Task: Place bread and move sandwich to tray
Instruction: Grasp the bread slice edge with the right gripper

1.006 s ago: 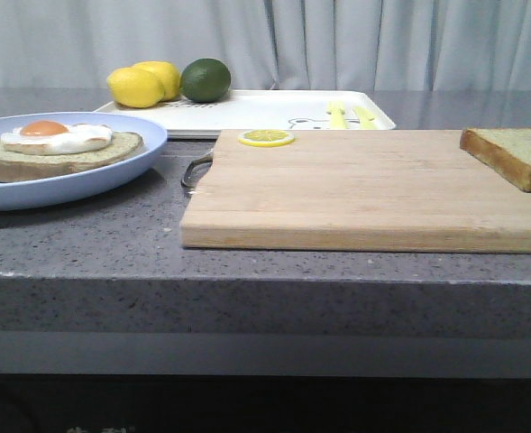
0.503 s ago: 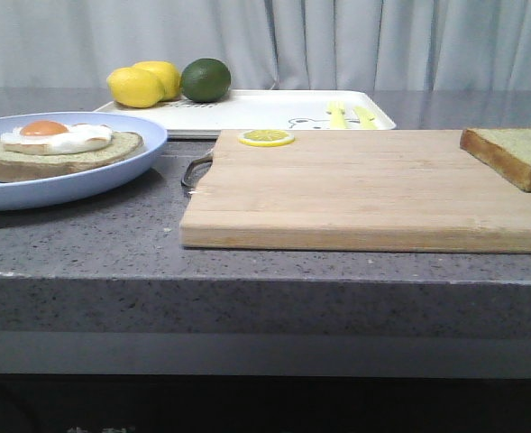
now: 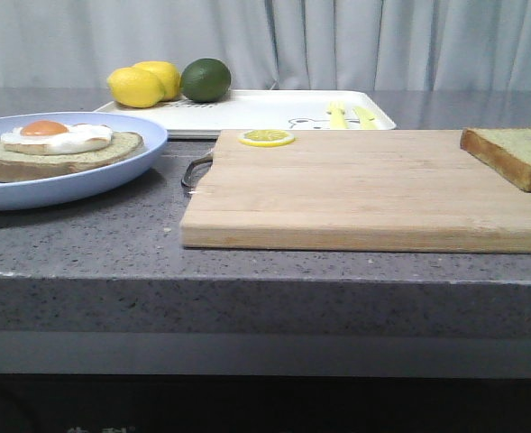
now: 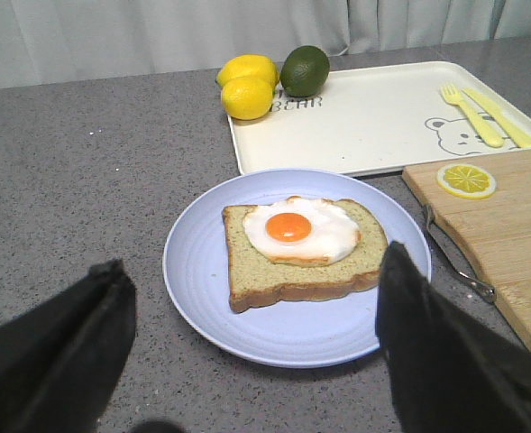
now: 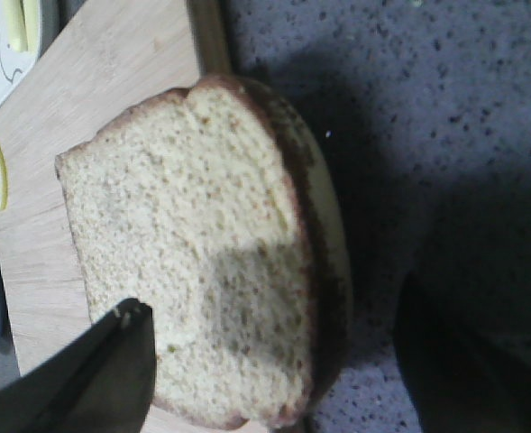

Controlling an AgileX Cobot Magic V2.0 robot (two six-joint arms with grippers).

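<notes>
Bread [image 5: 202,244] overhangs the board's [image 5: 112,54] edge between the right gripper's [image 5: 274,361] spread fingers, unseen in front view.

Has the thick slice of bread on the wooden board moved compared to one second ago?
No. The thick square bread slice lies at the same far right corner of the pale wooden cutting board as before.

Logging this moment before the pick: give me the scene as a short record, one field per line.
bread: thick slice on the right end of the wooden board, overhanging its edge
sandwich: one slice topped with a fried egg on the blue plate; no top slice
tray: white tray behind plate and board, holding two lemons, an avocado and yellow cutlery
lemon slice: on the board's far left corner
left gripper: open above the plate
right gripper: open over the bread
</notes>
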